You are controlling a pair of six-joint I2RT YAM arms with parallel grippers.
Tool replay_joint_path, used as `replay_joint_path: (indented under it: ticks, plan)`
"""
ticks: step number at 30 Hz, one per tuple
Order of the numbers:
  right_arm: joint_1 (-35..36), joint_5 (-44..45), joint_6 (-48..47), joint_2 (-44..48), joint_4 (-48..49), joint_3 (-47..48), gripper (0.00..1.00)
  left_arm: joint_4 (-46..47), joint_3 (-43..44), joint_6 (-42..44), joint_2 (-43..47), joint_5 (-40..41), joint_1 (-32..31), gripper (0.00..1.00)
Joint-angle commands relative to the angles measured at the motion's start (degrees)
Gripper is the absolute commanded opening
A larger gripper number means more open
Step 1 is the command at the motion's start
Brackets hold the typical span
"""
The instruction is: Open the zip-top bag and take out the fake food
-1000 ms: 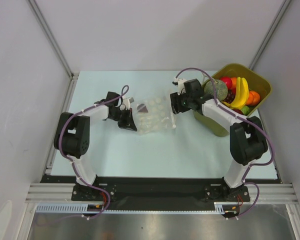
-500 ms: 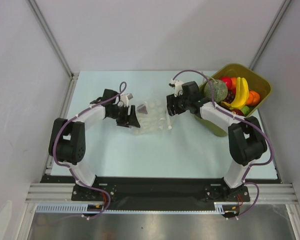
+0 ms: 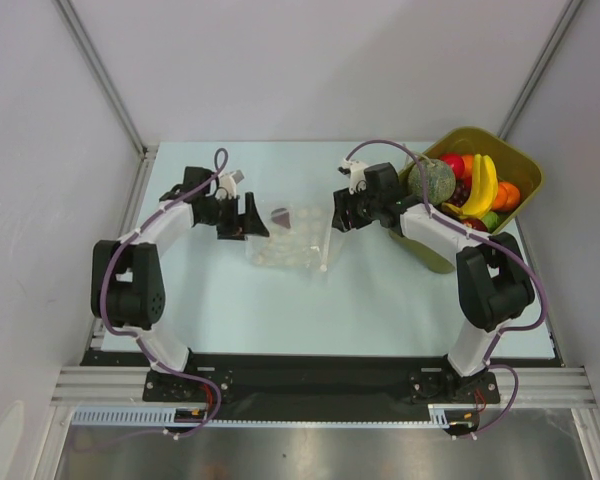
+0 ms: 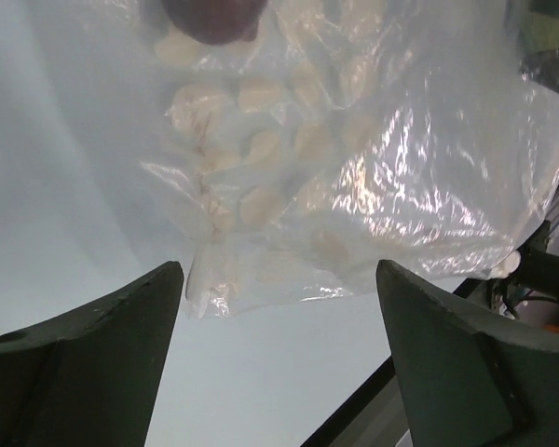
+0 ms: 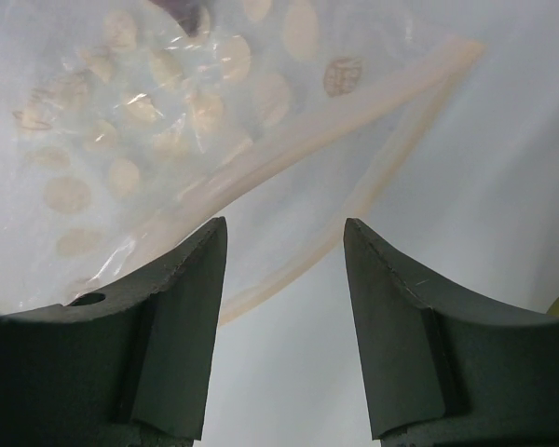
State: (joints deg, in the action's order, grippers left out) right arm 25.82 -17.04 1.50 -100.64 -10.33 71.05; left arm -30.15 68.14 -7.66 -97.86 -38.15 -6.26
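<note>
Zip-top bag (pale pieces inside) beyond spread end effector.

the bag is clear, shiny plastic, speckled all over with pale cream oval spots, and a dark maroon piece shows through it. the table is pale mint. the tub is olive green. the banana is yellow, the melon grey-green, and the other fruit red and orange. the cables are purple.

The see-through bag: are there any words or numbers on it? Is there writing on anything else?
There is no text to read in any view.
The zip-top bag shows pale oval blobs, one with small print too blurred to read.
The olive tub has no label that shows.
</note>
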Motion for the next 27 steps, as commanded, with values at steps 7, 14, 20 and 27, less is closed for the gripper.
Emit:
replay_joint_path:
  ticks: [7,14,20,27]
  plan:
    - [0.6,-0.4,0.5,1.3,1.4,-0.6,0.58,6.4,3.2,-3.6,-1.8,-0.6,1.9,1.00]
    - [1.6,-0.5,1.1,1.1,2.1,-0.7,0.58,14.2,5.7,-8.1,-6.0,-2.1,2.0,1.00]
    - [2.3,-0.7,2.5,0.9,3.6,-1.2,0.58,18.3,10.4,-11.2,-11.8,-0.9,1.4,0.98]
    - [3.4,-0.3,4.0,0.6,4.5,-0.9,0.58,15.7,17.4,-10.0,-17.6,3.4,-2.4,0.92]
